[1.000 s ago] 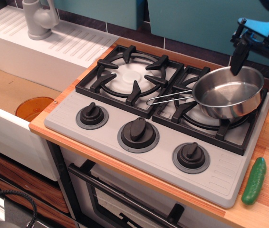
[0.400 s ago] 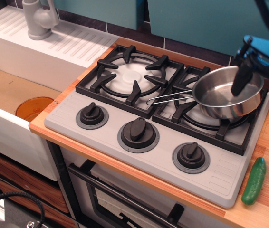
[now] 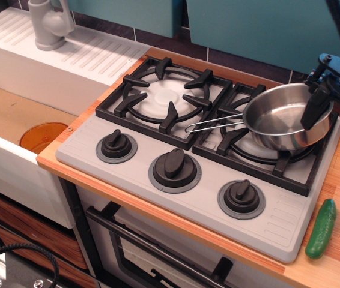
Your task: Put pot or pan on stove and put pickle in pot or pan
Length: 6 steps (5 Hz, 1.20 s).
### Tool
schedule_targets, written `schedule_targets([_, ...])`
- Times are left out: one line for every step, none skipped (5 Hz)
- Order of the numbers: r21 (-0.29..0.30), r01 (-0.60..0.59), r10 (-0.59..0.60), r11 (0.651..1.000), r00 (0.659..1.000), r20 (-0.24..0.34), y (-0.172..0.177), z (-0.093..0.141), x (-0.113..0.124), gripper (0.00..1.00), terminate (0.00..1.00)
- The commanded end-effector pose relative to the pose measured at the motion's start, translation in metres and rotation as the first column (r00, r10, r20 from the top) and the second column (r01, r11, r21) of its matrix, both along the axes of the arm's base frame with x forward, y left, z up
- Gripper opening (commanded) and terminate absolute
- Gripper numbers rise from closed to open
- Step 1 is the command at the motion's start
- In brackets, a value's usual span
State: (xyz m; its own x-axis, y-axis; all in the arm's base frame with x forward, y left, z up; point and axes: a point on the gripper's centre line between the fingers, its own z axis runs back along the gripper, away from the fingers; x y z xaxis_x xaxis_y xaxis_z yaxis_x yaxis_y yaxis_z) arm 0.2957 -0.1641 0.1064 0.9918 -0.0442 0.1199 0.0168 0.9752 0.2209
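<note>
The steel pan [image 3: 281, 120] sits on the right burner of the grey stove [image 3: 158, 141], its wire handle pointing left over the grate. The dark-green pickle [image 3: 321, 228] lies on the wooden counter at the front right, beside the stove's corner. My gripper [image 3: 337, 120] is at the right edge of the view, open and empty. One black finger [image 3: 316, 108] hangs in front of the pan's right rim. The other finger is mostly cut off by the frame edge.
The left burner [image 3: 165, 96] is bare. Three black knobs [image 3: 175, 163] line the stove front. A white sink [image 3: 20, 114] with an orange plate [image 3: 42, 135] and a grey tap [image 3: 48, 24] is to the left. A teal wall stands behind.
My gripper has moved right and down, from above the pan's far rim to its right rim. The pan and the pickle have not moved.
</note>
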Motion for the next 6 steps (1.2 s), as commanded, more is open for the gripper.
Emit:
schedule_targets([-0.021,0.022,-0.019,1.000,0.992,0.128,-0.004,-0.005,-0.003,1.00,0.00])
schedule_targets([-0.027,0.027,-0.023,0.999,0.987,0.156,-0.017,-0.029,-0.017,1.00,0.00])
schedule_targets([-0.027,0.010,-0.005,1.000,0.985,0.172,-0.028,-0.044,-0.024,1.00,0.00])
schedule_targets([-0.034,0.003,0.003,0.999,0.984,0.178,-0.031,-0.052,-0.030,1.00,0.00])
schedule_targets([-0.037,-0.004,0.011,0.999,0.981,0.194,-0.033,-0.063,-0.031,1.00,0.00])
schedule_targets([-0.033,-0.001,0.008,0.999,0.979,0.204,-0.031,-0.074,-0.029,1.00,0.00])
